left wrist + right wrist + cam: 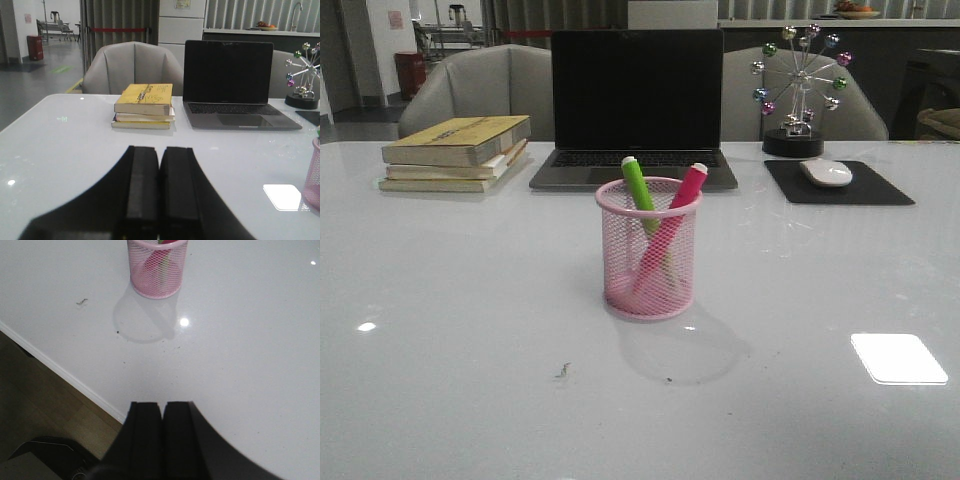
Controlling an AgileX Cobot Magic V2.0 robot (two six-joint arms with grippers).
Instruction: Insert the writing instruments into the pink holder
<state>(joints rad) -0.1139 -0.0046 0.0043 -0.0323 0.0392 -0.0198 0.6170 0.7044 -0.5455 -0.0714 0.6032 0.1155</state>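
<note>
Leaning crossed inside the pink mesh holder (649, 250) mid-table, the green marker (639, 189) and pink marker (685, 190) look done, so both the left gripper (159, 190) and right gripper (161, 435) sit closed, empty.

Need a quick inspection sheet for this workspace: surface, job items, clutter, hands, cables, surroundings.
Surface: white glossy table, light glare patches, a few small dark specks near the front.
Job's things: pink holder upright at table centre; green marker and pink marker both inside it, leaning, tops above the rim.
Clutter: stack of books, open, screen-dark laptop, mouse on a black mouse pad, ball ornament, all at the far side.
Hands: left hand shut, empty; right hand shut, empty, near the table edge.
Cables: nothing seen.
Surroundings: grey chairs behind the table.
</note>
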